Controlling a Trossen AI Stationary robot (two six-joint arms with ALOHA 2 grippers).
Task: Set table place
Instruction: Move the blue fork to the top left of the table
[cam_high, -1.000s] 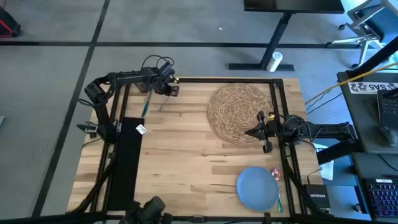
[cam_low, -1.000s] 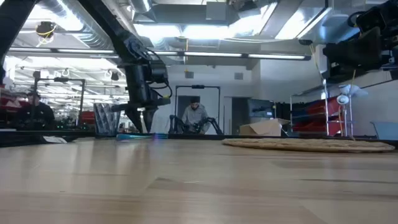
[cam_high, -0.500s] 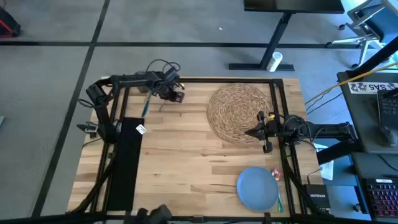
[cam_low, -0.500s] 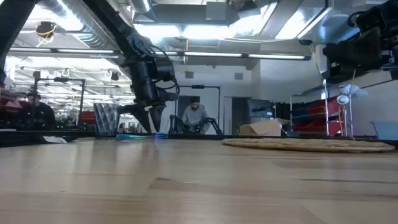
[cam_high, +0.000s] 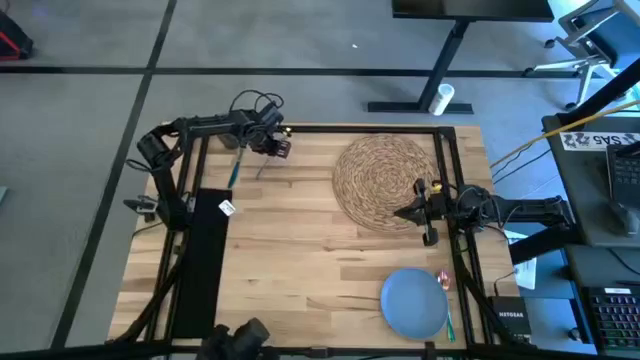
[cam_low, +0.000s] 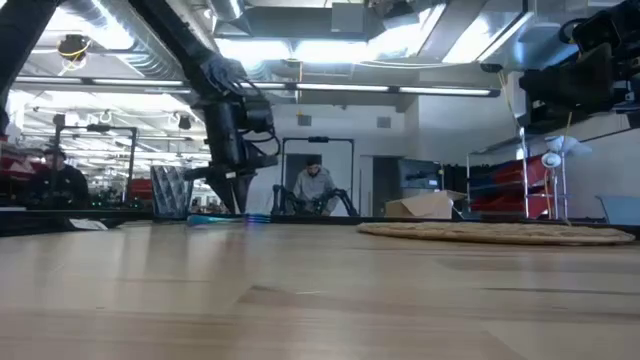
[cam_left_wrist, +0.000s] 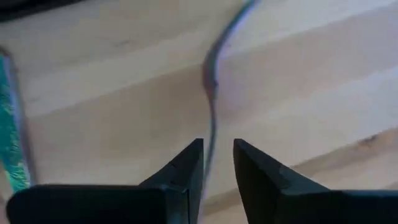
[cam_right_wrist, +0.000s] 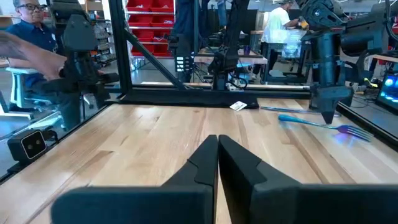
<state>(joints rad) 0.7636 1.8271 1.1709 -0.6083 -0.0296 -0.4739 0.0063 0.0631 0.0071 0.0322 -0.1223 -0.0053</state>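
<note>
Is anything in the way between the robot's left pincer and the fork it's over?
No, nothing visible. The left pincer hangs at the table's far left corner, its fingers slightly apart, right above the fork with another teal utensil lying beside it.

We see the light wood plank table (cam_high: 300, 250) bearing the unassembled place setting: round woven straw placemat (cam_high: 385, 182) at the far right, bare; blue plate (cam_high: 413, 304) at the near right edge, cutlery beside it; black napkin (cam_high: 204, 260) lying lengthwise along the left; teal fork (cam_high: 233, 168) on its side edge at far left.
</note>
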